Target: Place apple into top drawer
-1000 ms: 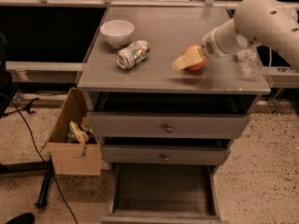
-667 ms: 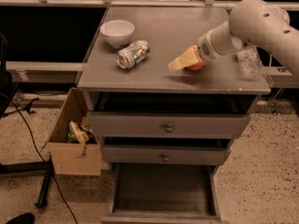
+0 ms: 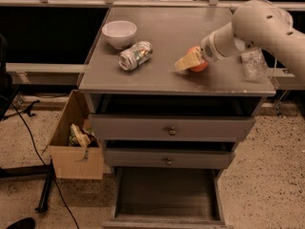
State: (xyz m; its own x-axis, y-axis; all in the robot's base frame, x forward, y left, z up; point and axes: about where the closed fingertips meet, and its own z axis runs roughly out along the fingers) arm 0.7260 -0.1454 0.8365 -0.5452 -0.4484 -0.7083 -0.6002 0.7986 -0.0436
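Camera view of a grey desk (image 3: pixel 176 35) with three drawers, seen from the front and above. The white arm (image 3: pixel 259 27) enters from the right and reaches leftward over the desk top. Its claw (image 3: pixel 185 62), tan in colour, lies at the apple (image 3: pixel 200 67), which sits on the desk top right of centre; the claw covers the apple's left side, and we see only the red-orange right part. We cannot tell whether the claw is clamped on the apple or merely set against it.

At the rear left of the desk top stands a white bowl (image 3: pixel 119 33). Just in front of it, to its right, a can (image 3: pixel 135 55) lies on its side. Near the right edge, beneath the arm, stands a clear cup (image 3: pixel 252 63).

The top drawer (image 3: pixel 171 128) shows a dark gap above its front. The middle drawer (image 3: pixel 167 159) stands likewise. The bottom drawer (image 3: pixel 167 194) is pulled far out. A cardboard box (image 3: pixel 76 156) holding scraps rests on the floor (image 3: pixel 267 175) against the desk's left side.
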